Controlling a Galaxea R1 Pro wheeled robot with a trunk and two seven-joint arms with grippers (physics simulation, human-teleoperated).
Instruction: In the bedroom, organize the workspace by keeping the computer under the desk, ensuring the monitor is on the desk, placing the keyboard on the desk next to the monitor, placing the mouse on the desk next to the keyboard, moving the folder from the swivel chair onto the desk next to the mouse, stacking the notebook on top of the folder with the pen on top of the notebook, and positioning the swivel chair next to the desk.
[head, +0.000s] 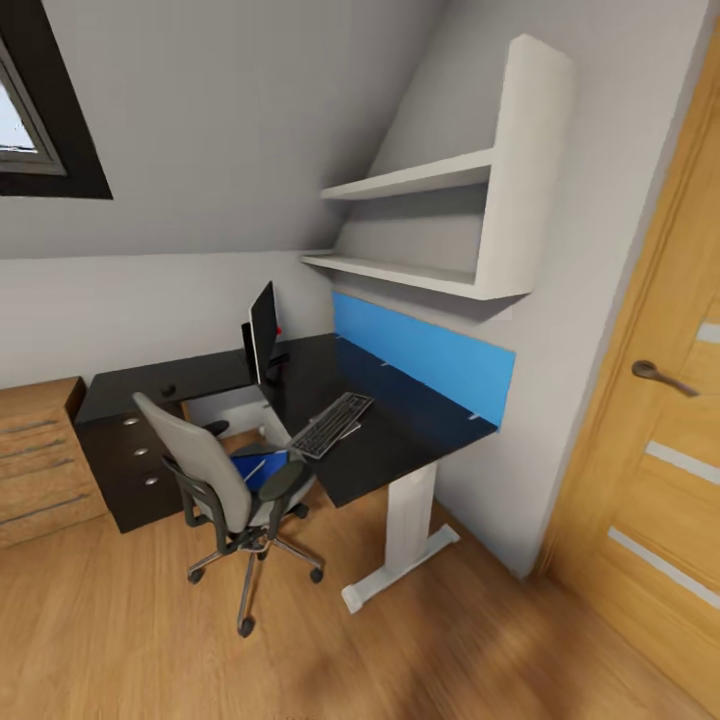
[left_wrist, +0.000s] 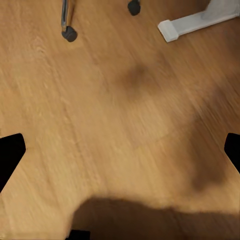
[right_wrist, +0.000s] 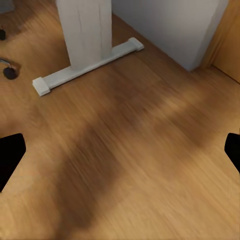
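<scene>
two wall shelves (head: 420, 225) hang over the desk (head: 400, 440). left to right: wood cabinet (head: 40, 455), swivel chair (head: 225, 485) holding the folder (head: 255, 465) at the desk's front edge, monitor (head: 263, 330), keyboard (head: 332, 424), door (head: 660, 420). both grippers' fingers (left_wrist: 10, 155) (right_wrist: 10, 155) spread wide over bare floor (left_wrist: 120, 125), well apart from the chair.

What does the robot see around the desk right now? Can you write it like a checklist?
Surface: glossy black desk on white legs, blue back panel.
Job's things: monitor upright on the desk; keyboard on the desk near its front edge; blue folder on the seat of the swivel chair, which stands at the desk.
Clutter: small dark item on the desk's left part, too small to tell.
Grippers: left gripper and right gripper open over bare wooden floor, holding nothing.
Cables: nothing seen.
Surroundings: white wall shelves, wooden door, light-wood cabinet.
</scene>
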